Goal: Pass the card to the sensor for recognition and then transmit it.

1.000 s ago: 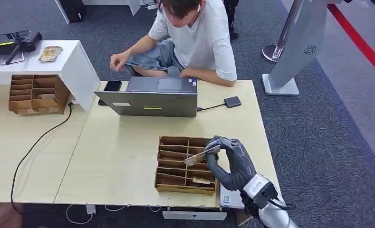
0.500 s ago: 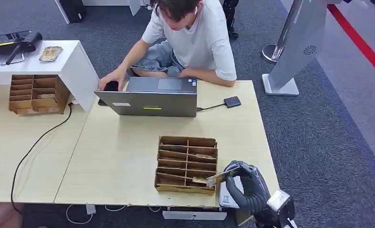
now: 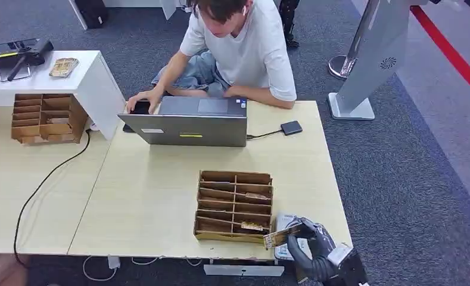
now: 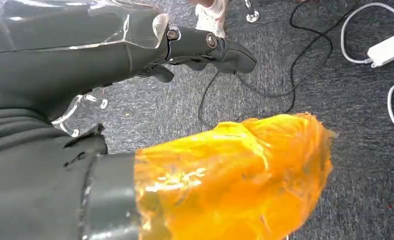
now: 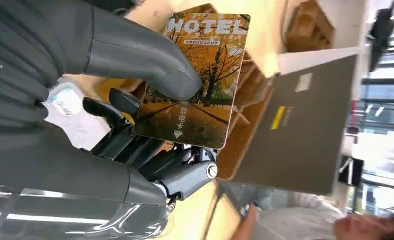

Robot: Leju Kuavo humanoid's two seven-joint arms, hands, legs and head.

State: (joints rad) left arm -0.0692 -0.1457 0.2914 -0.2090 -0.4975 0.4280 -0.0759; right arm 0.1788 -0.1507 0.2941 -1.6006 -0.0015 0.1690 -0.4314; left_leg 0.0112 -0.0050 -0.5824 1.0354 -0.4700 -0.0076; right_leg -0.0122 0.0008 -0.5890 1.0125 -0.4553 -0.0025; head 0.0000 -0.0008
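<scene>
One card (image 3: pixel 278 237) sits pinched flat between thumb and fingers of the right robot hand (image 3: pixel 310 244), face out, poised above the white sensor (image 3: pixel 285 221) at the tabletop (image 3: pixel 155 196) edge, presumably for reading.

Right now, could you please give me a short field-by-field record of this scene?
card: hotel card, held by the right hand
position: above the white sensor at the table's near edge
tray: cardboard divider tray beside the sensor, cards in some slots
left hand: holds nothing, over carpet
person: seated at a laptop
</scene>
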